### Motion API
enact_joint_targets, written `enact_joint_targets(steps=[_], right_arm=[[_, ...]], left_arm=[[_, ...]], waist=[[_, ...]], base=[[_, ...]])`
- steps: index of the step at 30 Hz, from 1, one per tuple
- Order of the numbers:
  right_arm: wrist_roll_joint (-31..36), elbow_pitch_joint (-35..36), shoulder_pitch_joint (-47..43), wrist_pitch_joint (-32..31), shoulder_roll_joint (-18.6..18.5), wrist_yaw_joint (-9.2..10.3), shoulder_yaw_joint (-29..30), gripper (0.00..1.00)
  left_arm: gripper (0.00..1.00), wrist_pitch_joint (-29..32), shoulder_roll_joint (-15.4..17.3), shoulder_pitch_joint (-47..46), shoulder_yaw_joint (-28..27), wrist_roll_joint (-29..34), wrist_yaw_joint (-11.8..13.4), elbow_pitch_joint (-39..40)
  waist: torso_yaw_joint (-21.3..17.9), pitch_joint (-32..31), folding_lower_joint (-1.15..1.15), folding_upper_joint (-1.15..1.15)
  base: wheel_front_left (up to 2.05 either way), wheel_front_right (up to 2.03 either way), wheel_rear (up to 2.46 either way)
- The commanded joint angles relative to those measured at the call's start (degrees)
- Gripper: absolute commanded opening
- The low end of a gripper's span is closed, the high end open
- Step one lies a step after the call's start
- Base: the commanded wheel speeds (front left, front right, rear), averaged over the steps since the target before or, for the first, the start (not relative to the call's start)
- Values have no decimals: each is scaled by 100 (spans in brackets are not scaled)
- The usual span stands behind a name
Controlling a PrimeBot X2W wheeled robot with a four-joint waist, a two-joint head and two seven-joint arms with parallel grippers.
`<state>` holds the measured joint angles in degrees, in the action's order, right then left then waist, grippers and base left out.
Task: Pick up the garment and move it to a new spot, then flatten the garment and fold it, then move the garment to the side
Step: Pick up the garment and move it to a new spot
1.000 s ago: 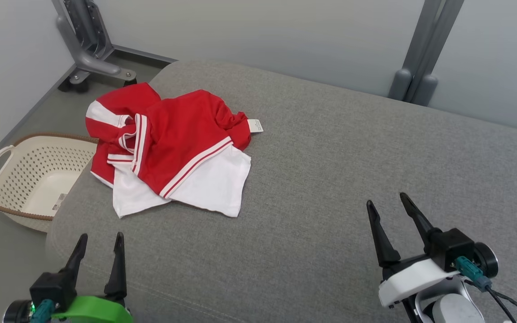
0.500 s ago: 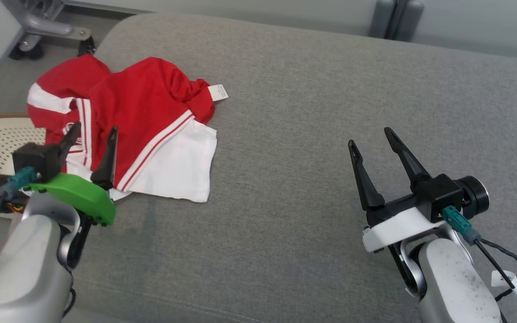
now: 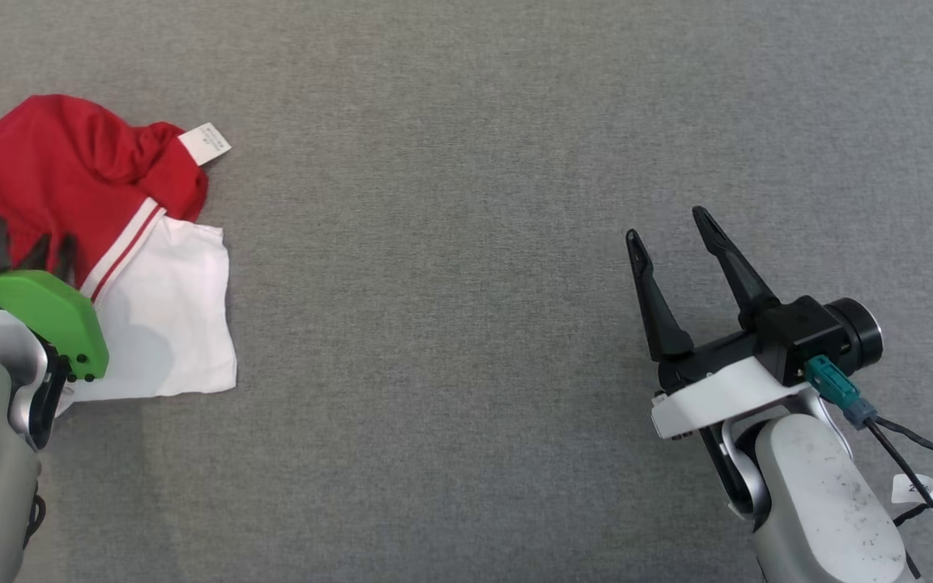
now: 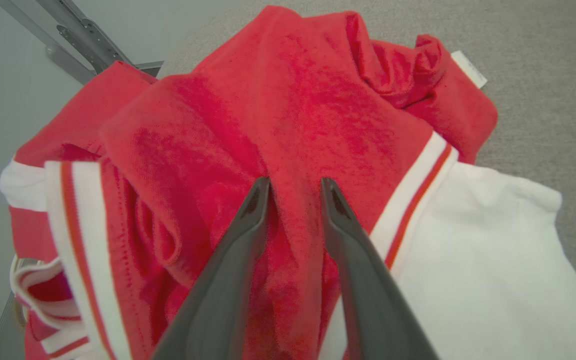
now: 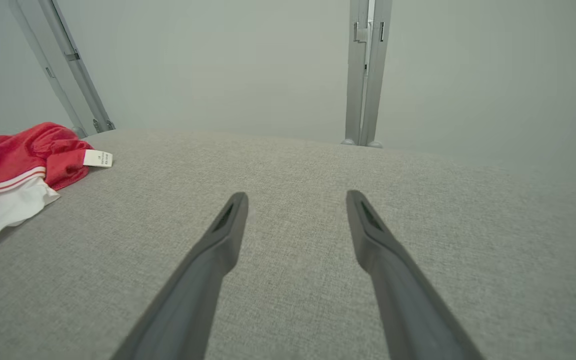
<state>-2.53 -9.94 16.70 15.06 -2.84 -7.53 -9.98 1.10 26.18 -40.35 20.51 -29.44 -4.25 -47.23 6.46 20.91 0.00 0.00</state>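
Note:
The garment [image 3: 94, 194], a crumpled red and white shirt with striped trim and a white tag [image 3: 205, 142], lies at the left edge of the grey cushion. My left gripper [image 3: 53, 247] points down into its red part. In the left wrist view the left gripper [image 4: 293, 187] has its fingers drawn close, pinching a raised fold of the garment [image 4: 293, 110] between them. My right gripper [image 3: 669, 227] stands open over bare cushion at the right, far from the shirt. The right wrist view shows the right gripper [image 5: 295, 197] empty, with the garment [image 5: 18, 155] off to its left.
The grey cushion [image 3: 450, 243] stretches wide between the two arms. Behind it stands a pale wall with metal frame posts [image 5: 365, 75]. A further metal bracket [image 4: 83, 45] is visible beyond the shirt in the left wrist view.
The head camera has tilted down and shifted right, so basket and wall left the picture. My left gripper dropped onto the shirt and its fingers narrowed around a fold. The right arm also moved and came lower.

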Motion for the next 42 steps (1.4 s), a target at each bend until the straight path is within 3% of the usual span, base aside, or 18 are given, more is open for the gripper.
enact_joint_targets(steps=[1,7,12,18,23,31,37,42], right_arm=[[-29,17,-17,18,-8,8,12,100],[-102,-37,-173,18,-9,8,78,100],[-157,-60,-316,18,-10,8,147,100],[-269,-86,-530,18,-11,8,167,100],[-359,-69,-685,18,-10,8,138,100],[-514,21,-864,18,-8,8,102,100],[-613,71,-924,18,-11,8,74,100],[-664,111,-967,18,-13,8,78,100]], left_arm=[[0,11,33,-98,1,4,15,-107],[0,34,77,-22,90,23,-23,-347],[0,-199,148,-57,84,38,9,9],[0,-54,226,-163,78,-65,-54,1052],[0,346,402,-184,87,-85,22,2515],[0,1284,489,74,3,-502,289,5128],[0,1766,276,225,34,-1011,507,6562],[0,2103,-154,445,46,-1931,657,7207]], waist=[[-229,159,0,0],[-174,-73,0,0],[-96,-347,0,0],[-57,-791,0,0],[-231,-1148,0,0],[-865,-1443,0,0],[-1567,-1482,0,0],[-2285,-1470,0,0]], base=[[0,0,0],[0,0,0],[0,0,0],[0,0,0],[0,0,0],[0,0,0],[0,0,0],[0,0,0]])
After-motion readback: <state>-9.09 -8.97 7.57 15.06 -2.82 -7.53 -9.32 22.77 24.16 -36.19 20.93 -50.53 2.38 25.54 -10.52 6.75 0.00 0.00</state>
